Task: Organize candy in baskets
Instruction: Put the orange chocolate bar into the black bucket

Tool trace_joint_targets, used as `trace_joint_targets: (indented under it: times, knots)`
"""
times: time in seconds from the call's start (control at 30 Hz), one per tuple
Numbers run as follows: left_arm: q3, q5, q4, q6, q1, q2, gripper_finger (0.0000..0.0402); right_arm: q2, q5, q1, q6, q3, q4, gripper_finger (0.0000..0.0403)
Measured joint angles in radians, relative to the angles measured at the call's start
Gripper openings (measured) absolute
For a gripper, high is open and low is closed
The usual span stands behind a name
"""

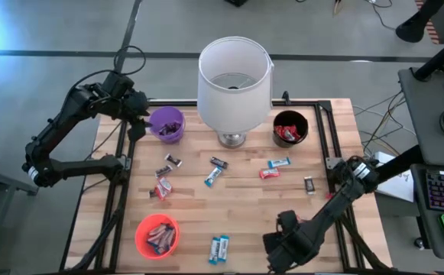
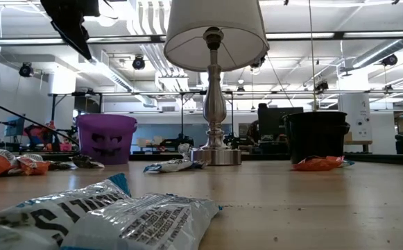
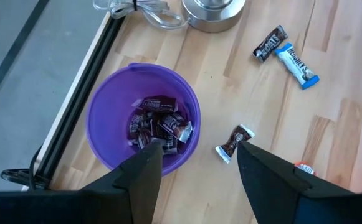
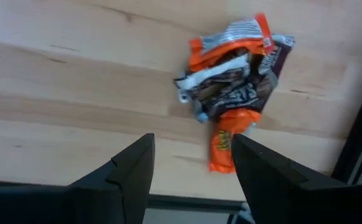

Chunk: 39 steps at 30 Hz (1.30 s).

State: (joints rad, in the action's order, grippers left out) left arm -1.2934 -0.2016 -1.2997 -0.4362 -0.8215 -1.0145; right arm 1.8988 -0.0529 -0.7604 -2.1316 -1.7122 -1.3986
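Note:
Three baskets stand on the wooden table: a purple basket (image 1: 166, 124) holding dark-wrapped candy (image 3: 159, 124), a black basket (image 1: 290, 128) with red candy, and an orange-red basket (image 1: 157, 235) with several bars. Loose candy (image 1: 215, 176) lies scattered between them. My left gripper (image 3: 199, 168) hangs open above the purple basket's near rim, with nothing between its fingers. My right gripper (image 1: 279, 244) is by the table's near edge, pointing down. In its wrist view it (image 4: 193, 168) is open over bare wood, just short of a small pile of orange, dark brown and white wrappers (image 4: 233, 81).
A lamp with a white shade (image 1: 234, 80) stands at the far middle, between the purple and black baskets. Two blue-and-white bars (image 1: 218, 248) lie at the near edge. A black frame rail (image 1: 124, 176) runs along the table's sides.

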Motion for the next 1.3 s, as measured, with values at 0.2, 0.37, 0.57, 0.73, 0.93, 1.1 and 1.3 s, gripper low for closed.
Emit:
trace_joint_targets:
  times: [0.2,0.37,0.57,0.73,0.93,1.1,1.3]
  knots:
    - [0.000,-0.001,0.008,0.004,0.000,0.009,0.0190,0.000,-0.001,-0.019,-0.023,0.100,0.052,0.0206]
    - [0.000,-0.002,0.007,0.016,0.000,0.007,0.0190,0.001,-0.023,-0.021,-0.005,0.184,0.190,0.0206]
    - [0.000,-0.001,0.009,0.024,0.000,0.007,0.0190,0.001,-0.124,-0.038,-0.051,0.262,0.277,0.0206]
    - [0.000,-0.001,0.009,0.026,0.000,0.007,0.0190,0.001,-0.139,-0.050,-0.084,0.272,0.286,0.0206]
    - [0.000,-0.001,0.014,0.026,0.000,0.006,0.0190,0.002,-0.141,-0.057,-0.097,0.278,0.290,0.0206]
    - [0.000,-0.001,0.015,0.026,0.000,0.006,0.0190,0.001,-0.151,-0.074,-0.143,0.301,0.310,0.0206]
    - [0.000,-0.001,0.015,0.026,0.000,0.006,0.0190,0.001,-0.165,-0.084,-0.158,0.332,0.356,0.0206]
